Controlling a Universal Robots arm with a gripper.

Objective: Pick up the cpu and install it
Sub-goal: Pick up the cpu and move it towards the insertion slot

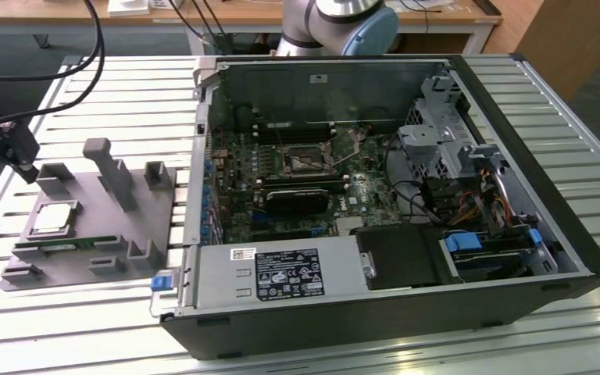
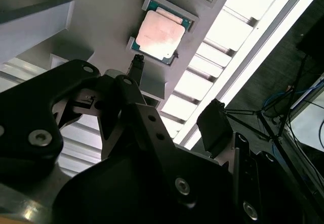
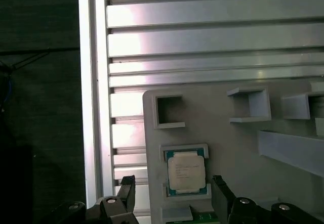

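First wrist view: claw body clipped by the frame edge. Memory stick mostly cut off too. Cpu print too small to read. Second wrist view: claw housing hides much of the grey tray. Exterior view: arm cut off at top edge; socket latch state too small to tell.

The cpu is lying flat in a shallow square recess - its pale silvery-grey top plate is facing up, with a thin green edge showing around it. It is sitting just ahead of the pincer, roughly centred between its spread fingertips and touching neither.
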